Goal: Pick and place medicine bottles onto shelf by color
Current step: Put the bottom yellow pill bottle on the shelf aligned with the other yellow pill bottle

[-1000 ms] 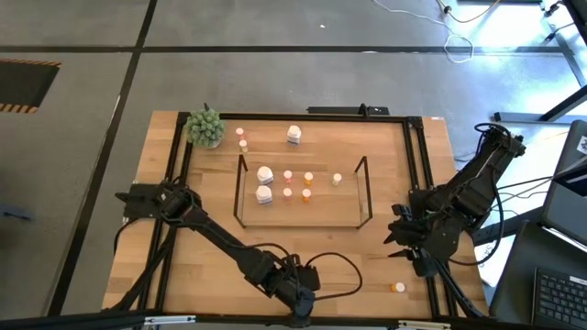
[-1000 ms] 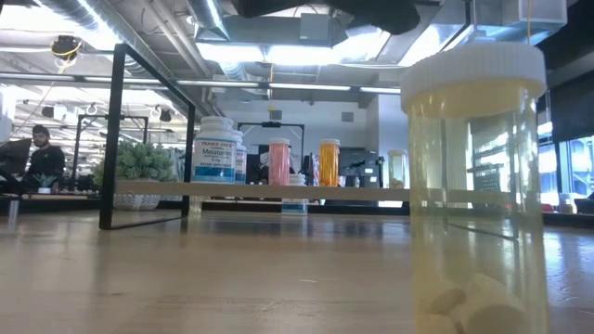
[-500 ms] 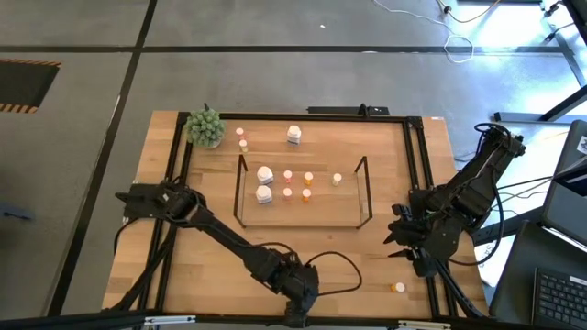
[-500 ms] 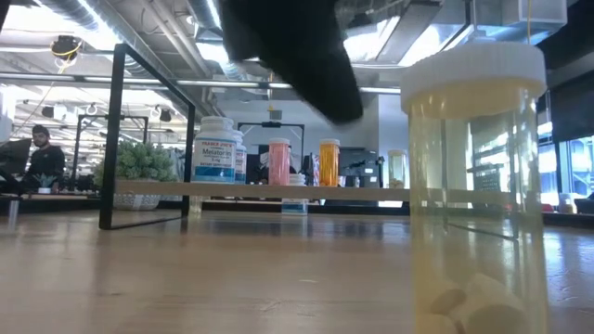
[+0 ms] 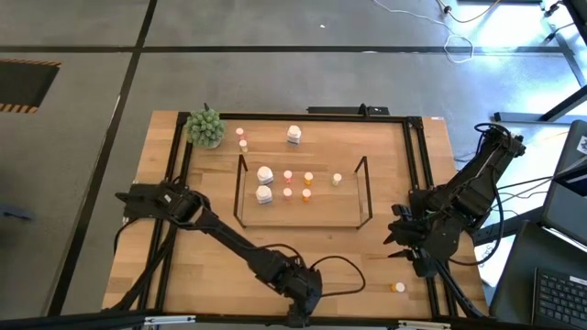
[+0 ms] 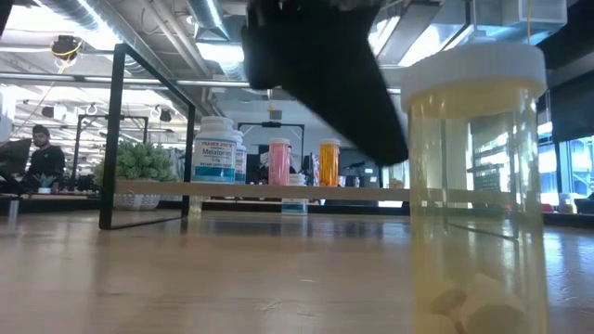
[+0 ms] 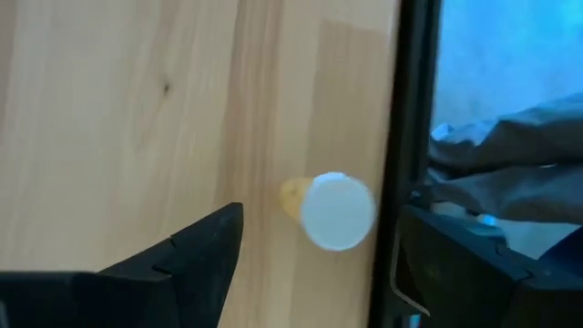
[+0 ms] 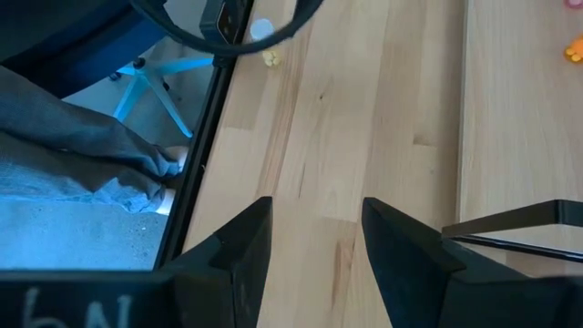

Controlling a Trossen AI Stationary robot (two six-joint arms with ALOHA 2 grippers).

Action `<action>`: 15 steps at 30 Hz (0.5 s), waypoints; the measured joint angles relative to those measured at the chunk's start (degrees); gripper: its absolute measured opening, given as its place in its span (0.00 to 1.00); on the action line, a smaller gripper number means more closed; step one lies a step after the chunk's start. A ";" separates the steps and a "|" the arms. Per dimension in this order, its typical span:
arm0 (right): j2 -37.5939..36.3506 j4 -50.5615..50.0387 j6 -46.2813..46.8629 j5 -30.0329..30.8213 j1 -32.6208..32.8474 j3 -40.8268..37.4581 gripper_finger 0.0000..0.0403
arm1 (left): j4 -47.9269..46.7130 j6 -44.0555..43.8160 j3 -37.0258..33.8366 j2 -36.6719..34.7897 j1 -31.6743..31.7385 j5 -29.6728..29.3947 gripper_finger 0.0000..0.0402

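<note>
Lowering by the counter's near edge, the left tool is still short of the yellow bottle standing by that edge, its fingers spread and empty on either side, so a grab looks to be still ahead. Off at the right edge, the right tool waits released. Farther back, the shelf already holds several sorted bottles.

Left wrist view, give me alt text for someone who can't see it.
A small yellowish bottle with a white cap stands on the light wood table near its black edge frame, ahead of the left gripper, whose dark fingers are spread apart.
</note>
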 joint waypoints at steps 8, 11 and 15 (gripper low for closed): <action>0.00 0.02 0.01 -0.01 0.00 0.00 0.43 | -0.92 -0.88 -0.11 1.35 0.59 0.04 0.72; 0.00 0.03 0.01 -0.01 0.00 0.00 0.43 | 0.36 -2.46 0.20 1.75 0.57 0.02 0.72; 0.00 0.02 0.01 -0.02 0.00 0.00 0.43 | 0.88 -3.40 -0.05 2.13 0.24 -0.01 0.72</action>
